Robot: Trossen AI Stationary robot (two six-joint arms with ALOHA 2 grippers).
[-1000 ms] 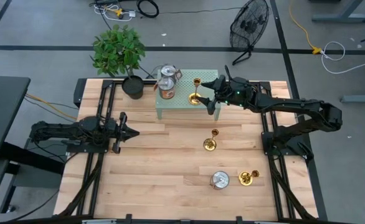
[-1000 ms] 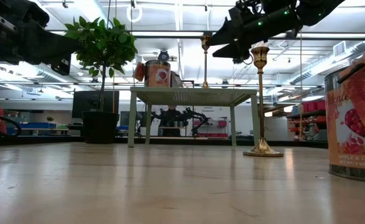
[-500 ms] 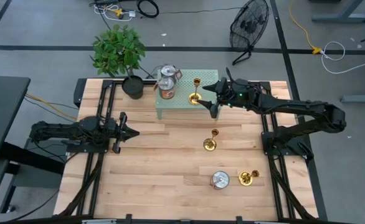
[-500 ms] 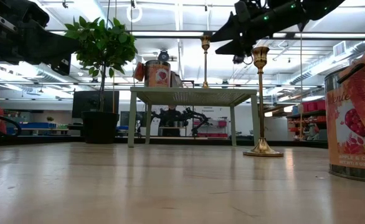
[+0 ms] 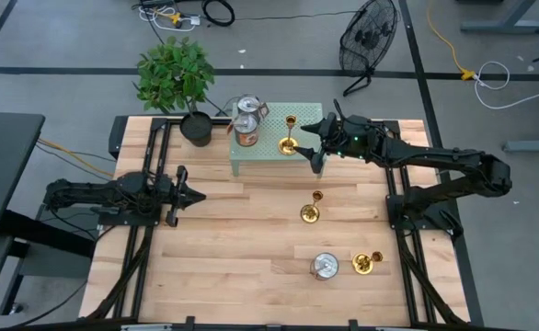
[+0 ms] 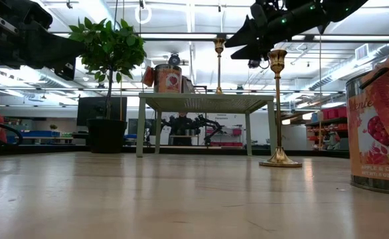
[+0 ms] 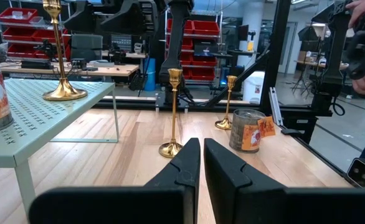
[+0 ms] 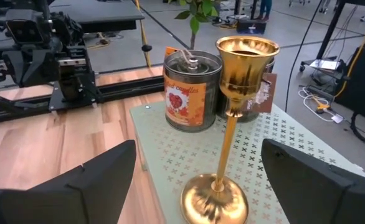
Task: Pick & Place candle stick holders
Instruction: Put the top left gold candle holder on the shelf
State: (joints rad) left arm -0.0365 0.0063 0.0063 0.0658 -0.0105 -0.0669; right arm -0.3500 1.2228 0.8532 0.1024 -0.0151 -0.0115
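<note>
Three gold candle stick holders show. One (image 5: 289, 138) stands upright by its base on the pale green stand (image 5: 262, 153); it also shows in the right wrist view (image 8: 229, 124). A second (image 5: 311, 210) stands on the wooden table, and a third (image 5: 366, 264) stands near the right front. My right gripper (image 5: 310, 144) is open and hovers over the stand's right end. Its fingers (image 8: 89, 183) stand wide on either side of the first holder without touching it. My left gripper (image 5: 192, 194) is shut and empty over the table's left side.
Two copper-sided tins (image 5: 246, 119) stand on the stand's left part. Another tin (image 5: 324, 267) stands on the table beside the third holder. A potted plant (image 5: 177, 78) stands at the far left corner. Bare wood lies in the middle and near left.
My right gripper has barely moved and is still at the holder on the stand. That holder stays upright where it was.
</note>
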